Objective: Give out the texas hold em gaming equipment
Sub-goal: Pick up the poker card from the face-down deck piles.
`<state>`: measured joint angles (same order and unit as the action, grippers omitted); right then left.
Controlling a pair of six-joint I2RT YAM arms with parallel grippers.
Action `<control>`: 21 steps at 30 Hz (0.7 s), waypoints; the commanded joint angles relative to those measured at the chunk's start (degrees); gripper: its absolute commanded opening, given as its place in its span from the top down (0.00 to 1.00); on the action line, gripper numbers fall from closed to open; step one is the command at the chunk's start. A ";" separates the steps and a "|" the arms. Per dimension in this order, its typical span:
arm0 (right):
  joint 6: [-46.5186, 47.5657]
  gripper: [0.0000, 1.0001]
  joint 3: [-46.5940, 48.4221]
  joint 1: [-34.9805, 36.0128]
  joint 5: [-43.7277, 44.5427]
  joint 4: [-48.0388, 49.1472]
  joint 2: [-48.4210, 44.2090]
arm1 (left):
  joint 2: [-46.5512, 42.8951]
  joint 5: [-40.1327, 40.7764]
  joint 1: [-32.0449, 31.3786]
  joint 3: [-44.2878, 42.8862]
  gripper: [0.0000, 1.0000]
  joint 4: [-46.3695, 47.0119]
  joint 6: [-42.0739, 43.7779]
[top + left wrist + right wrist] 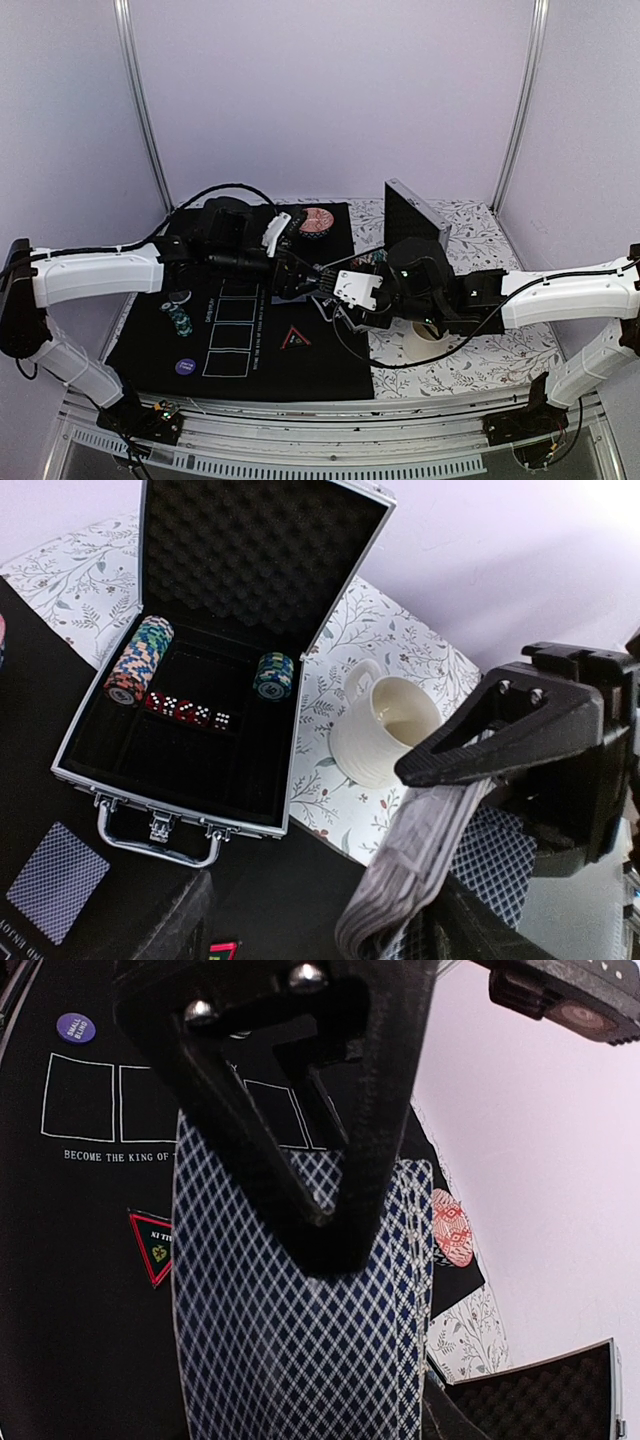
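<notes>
**Deck held over table centre; left tool state undetermined**

The right gripper is clamped on a thick deck of blue-and-white diamond-backed playing cards. It holds the deck above the middle of the tabletop, over the right border of the black printed felt mat. The left gripper sits close against it; whether its jaws are apart or together cannot be told. On the mat lie a purple round disc towards the near-left corner, a small cluster of striped chips nearer the left edge, and a red triangle marker near the centre. An open aluminium case stands towards the far edge with chip stacks inside. A white ceramic cup stands just beside it.
</notes>
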<state>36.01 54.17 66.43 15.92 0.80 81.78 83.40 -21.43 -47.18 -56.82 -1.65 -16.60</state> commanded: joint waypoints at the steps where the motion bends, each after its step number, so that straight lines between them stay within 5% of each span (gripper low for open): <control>1: -0.03 0.57 0.42 0.38 -0.31 2.54 -0.92 | -2.97 5.32 1.60 2.20 0.28 -1.77 0.17; 21: 0.19 0.58 0.48 0.43 -0.18 2.64 -0.94 | -10.06 -5.38 5.32 5.57 0.02 2.22 -3.10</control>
<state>36.03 54.17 66.50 15.90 1.02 81.76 75.96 -23.24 -44.31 -52.56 -1.26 -17.82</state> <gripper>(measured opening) 0.426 0.972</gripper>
